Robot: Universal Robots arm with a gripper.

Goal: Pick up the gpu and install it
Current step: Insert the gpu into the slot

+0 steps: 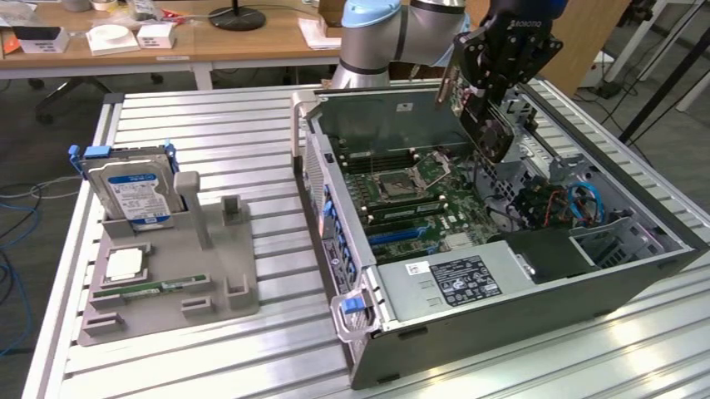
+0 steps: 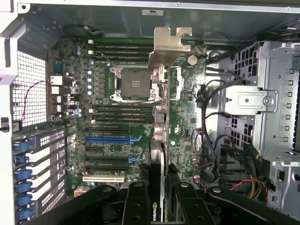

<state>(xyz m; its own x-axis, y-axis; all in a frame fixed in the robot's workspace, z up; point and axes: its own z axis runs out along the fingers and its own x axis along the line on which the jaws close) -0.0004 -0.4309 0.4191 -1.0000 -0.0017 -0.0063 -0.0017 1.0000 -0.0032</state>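
My gripper (image 1: 494, 93) hangs over the open computer case (image 1: 332, 216), shut on the gpu (image 1: 490, 126). The card dangles on edge above the far right part of the motherboard (image 1: 416, 195), black face toward the exterior view's left, clear of the board. In the wrist view the gpu (image 2: 159, 108) appears edge-on between my two black fingers (image 2: 137, 202), with its silver end bracket (image 2: 169, 44) farthest from the gripper (image 2: 158, 199). The card floats above the board beside the CPU socket (image 2: 132, 83). The blue expansion slots (image 2: 112, 139) lie a little to one side of it.
A grey parts holder (image 1: 166, 274) at the exterior view's left carries a hard drive (image 1: 131, 193) with a blue-white label, a green memory stick (image 1: 150, 288) and a small chip. Inside the case are the power supply (image 1: 466, 278), a metal drive cage (image 2: 269, 103) and loose cables (image 2: 213, 154).
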